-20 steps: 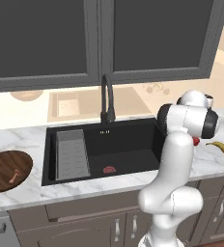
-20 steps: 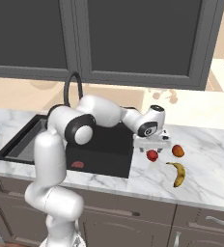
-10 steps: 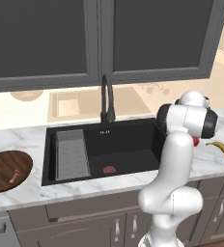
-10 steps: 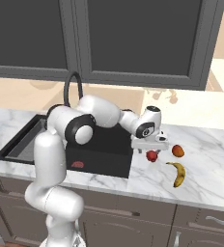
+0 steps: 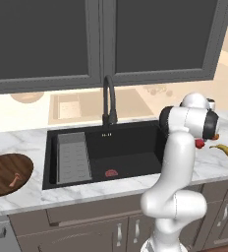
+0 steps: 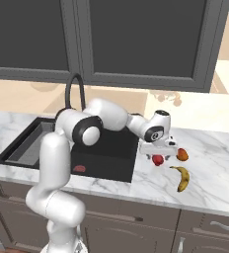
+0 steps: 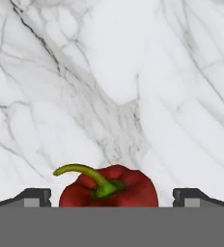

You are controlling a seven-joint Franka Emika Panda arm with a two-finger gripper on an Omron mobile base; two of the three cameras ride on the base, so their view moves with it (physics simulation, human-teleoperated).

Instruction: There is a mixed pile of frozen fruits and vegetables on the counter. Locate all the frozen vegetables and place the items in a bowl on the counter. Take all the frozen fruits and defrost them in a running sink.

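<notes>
On the white marble counter (image 6: 210, 183) right of the sink lie a small red pepper with a green stem (image 6: 158, 160), an orange-red round fruit (image 6: 182, 154) and a yellow banana (image 6: 182, 178). My gripper (image 6: 157, 152) points down right over the pepper, open. In the hand view the pepper (image 7: 109, 189) sits between the two dark fingertips (image 7: 34, 197), apart from both. The left base view shows the pepper (image 5: 199, 143) and banana (image 5: 225, 151) beside my arm. The dark wooden bowl (image 5: 0, 165) stands far left with a tan-brown stick piece (image 5: 14, 180) in it.
The black sink (image 5: 130, 135) lies between the bowl and the pile, with a grey ribbed drain tray (image 5: 72, 157), a red-ringed drain (image 5: 111, 173) and a tall black faucet (image 5: 107, 98). Dark cabinets hang above. The counter's front edge runs close to the banana.
The hand has sunk slightly over the red pepper. Its jaws stay open and the pepper has shifted slightly; the other food items have not moved.
</notes>
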